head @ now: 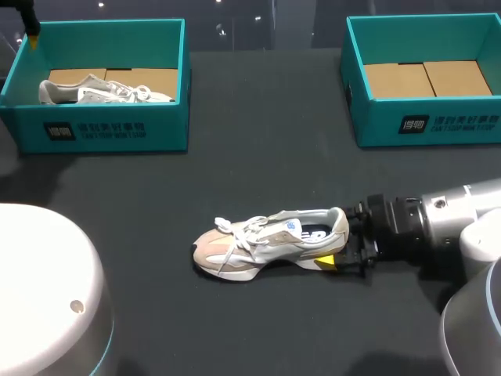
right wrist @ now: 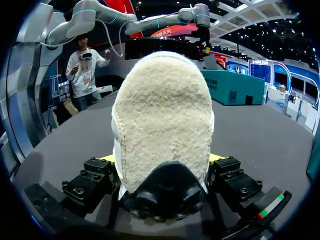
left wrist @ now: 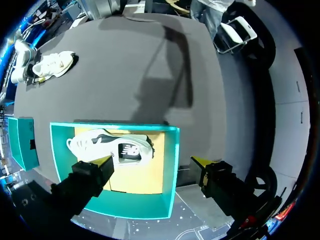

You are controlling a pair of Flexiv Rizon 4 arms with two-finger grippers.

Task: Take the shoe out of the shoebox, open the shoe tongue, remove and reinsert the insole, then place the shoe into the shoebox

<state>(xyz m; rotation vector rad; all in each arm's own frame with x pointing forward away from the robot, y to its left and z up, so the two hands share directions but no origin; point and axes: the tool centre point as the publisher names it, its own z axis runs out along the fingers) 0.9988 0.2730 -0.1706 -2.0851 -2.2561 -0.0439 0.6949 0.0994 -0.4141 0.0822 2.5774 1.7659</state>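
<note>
R gripper [right wrist: 161,160] closed on heel of shoe [head: 266,243], one finger each side. Shoe sits sole-down on table [head: 258,157], long axis straight out from claw, toe away. L gripper [left wrist: 152,161], fingers apart, hangs well beyond toe, over shoebox [head: 109,129]; R much nearer.

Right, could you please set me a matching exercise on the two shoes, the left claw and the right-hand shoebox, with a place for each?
Things:
1. beige shoe
2. white shoe
3. left claw
4. right shoebox

Places:
a. open, above the left shoebox
b. at the far right of the table
c. lying inside the left shoebox
d. mid-table, heel gripped by the right claw

Pairs: 1-d, 2-c, 3-a, 4-b.
</note>
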